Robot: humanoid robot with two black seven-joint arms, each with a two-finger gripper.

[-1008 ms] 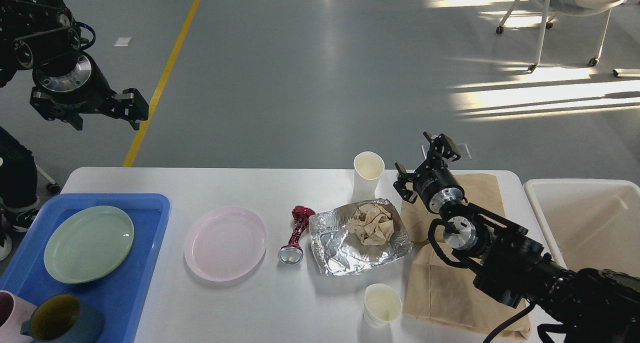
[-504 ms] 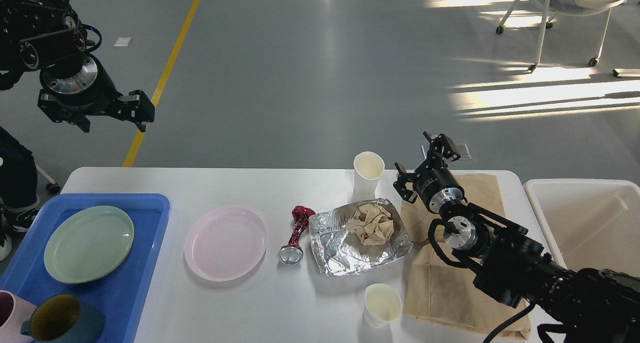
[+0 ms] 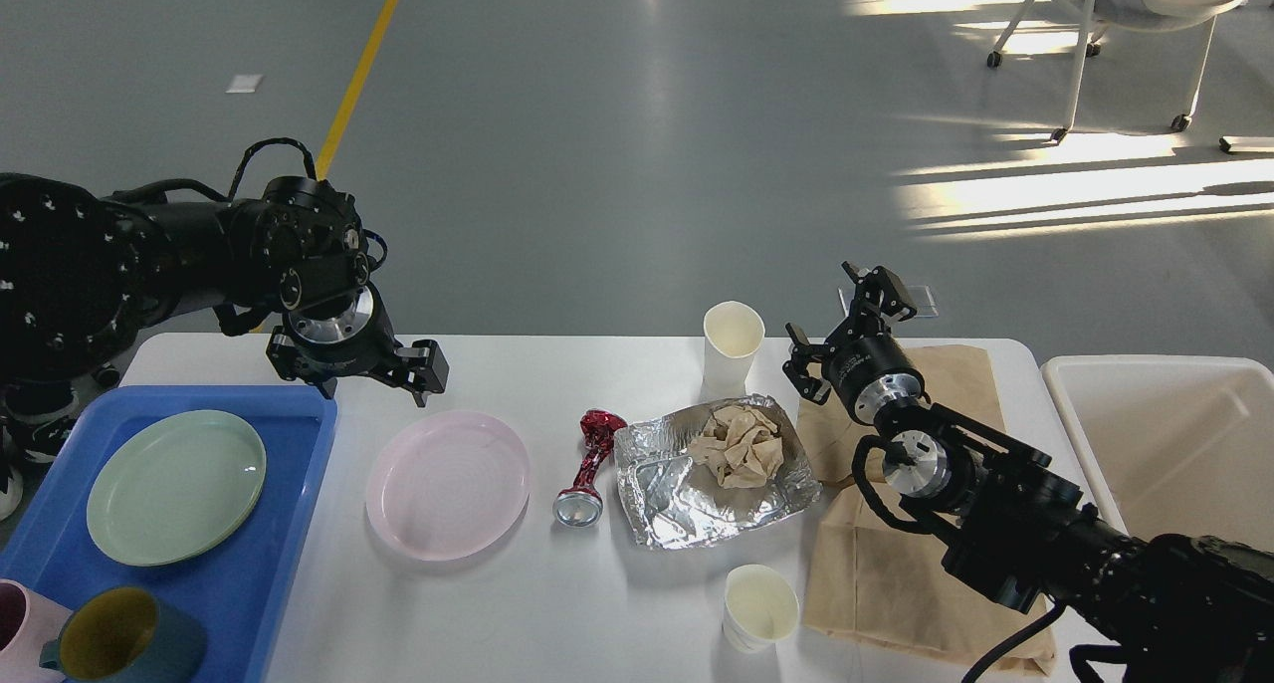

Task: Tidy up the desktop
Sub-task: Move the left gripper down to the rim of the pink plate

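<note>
Swinging my left gripper [image 3: 423, 369] down from up high to the pink plate [image 3: 448, 484]; fingers spread, prob. grabbing it next.

Bright but uneven, sharp from edge to edge. Hard sunlight streaks across the grey floor [image 3: 1085, 190] at upper right, blown out to near white. Soft sheen down the floor's middle. Faint, short shadows under the things on the desktop [image 3: 557, 603]. Crinkled foil [image 3: 697, 499] glinting in spots. Black arms dark, detail hard to read.
</note>
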